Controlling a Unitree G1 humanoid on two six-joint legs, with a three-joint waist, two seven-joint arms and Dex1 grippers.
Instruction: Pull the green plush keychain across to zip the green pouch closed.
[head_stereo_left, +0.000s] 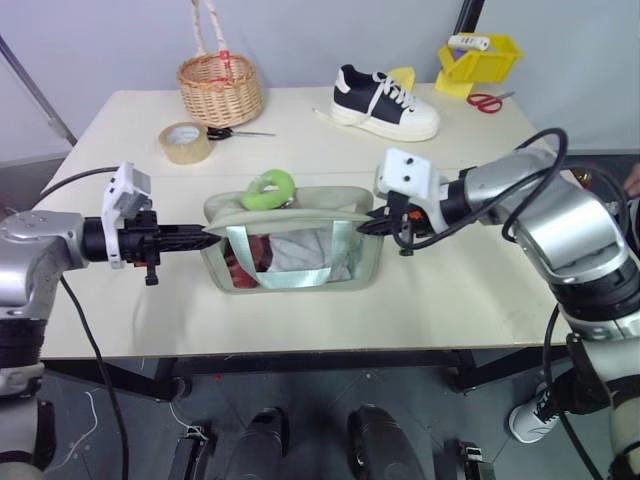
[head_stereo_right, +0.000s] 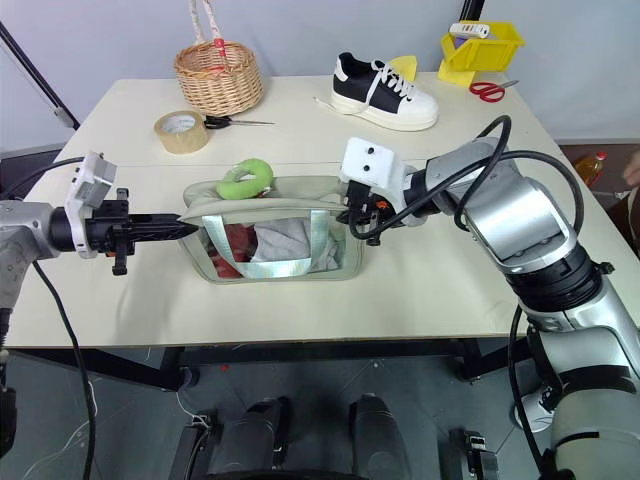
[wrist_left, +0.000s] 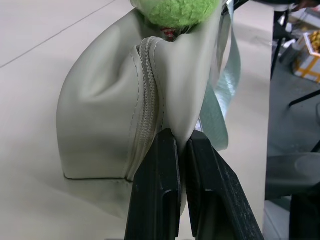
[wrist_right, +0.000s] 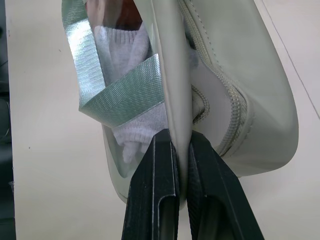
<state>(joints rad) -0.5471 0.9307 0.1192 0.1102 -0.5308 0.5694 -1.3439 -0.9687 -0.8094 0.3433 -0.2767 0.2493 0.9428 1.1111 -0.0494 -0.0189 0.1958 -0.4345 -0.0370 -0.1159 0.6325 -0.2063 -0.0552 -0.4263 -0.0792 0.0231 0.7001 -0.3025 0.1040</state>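
This looks like a robot test lab rather than a home or shop. A plain cream desk (head_stereo_left: 120, 300) stands before a bare grey backdrop, with unrelated props spread on it: a wicker basket (head_stereo_left: 220, 88), a tape roll (head_stereo_left: 185, 141), a single sneaker (head_stereo_left: 383, 102), red scissors (head_stereo_left: 486, 100) and a yellow bin (head_stereo_left: 478, 60). Loose cables trail on the dark floor beneath, possibly beside equipment stands.

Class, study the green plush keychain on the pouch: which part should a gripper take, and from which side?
Grip the green plush keychain across one arc of its ring, coming from above. It lies on top of the green pouch near the left end, and both grippers pinch the pouch's ends, so only the top is free.
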